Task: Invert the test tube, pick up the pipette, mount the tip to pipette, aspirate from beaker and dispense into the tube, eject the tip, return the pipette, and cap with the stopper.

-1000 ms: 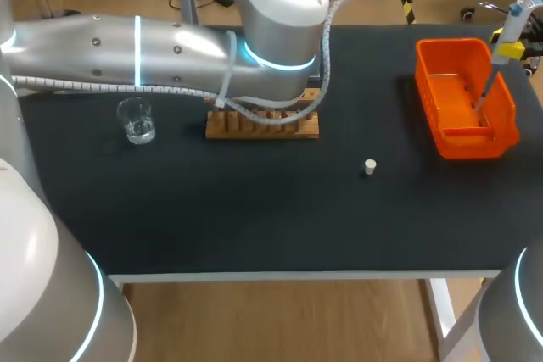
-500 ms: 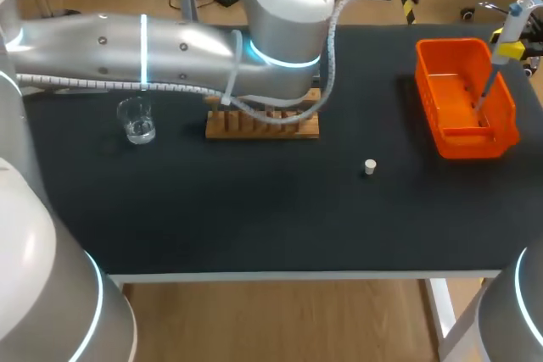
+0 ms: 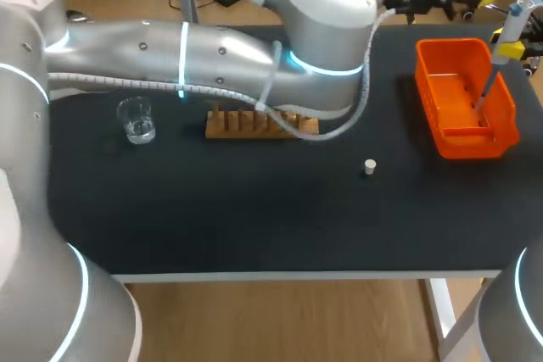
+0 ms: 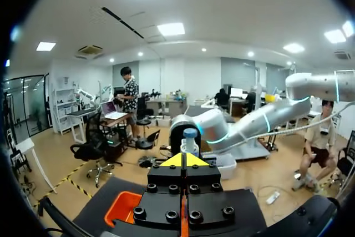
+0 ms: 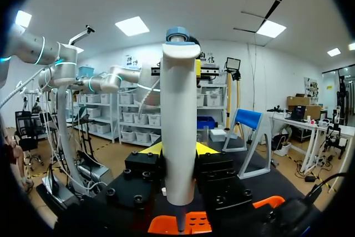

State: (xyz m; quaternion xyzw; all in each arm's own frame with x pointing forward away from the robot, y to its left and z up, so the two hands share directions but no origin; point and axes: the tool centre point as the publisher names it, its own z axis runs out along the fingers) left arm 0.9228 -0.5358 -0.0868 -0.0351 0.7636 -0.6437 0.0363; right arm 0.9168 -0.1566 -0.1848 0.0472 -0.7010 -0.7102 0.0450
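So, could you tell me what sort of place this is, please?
Most likely a robotics lab bench set up for liquid handling: a pipette is held in the right claw over an orange bin, and a glass beaker and a wooden rack stand on the black table.

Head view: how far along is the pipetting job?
Done: the pipette is picked up, held in the right gripper. In hand: its lower end hangs over the orange bin, which suggests tip ejection; I cannot make out a tip. Left: returning the pipette and capping, since the stopper lies loose on the table. The tube is not visible.
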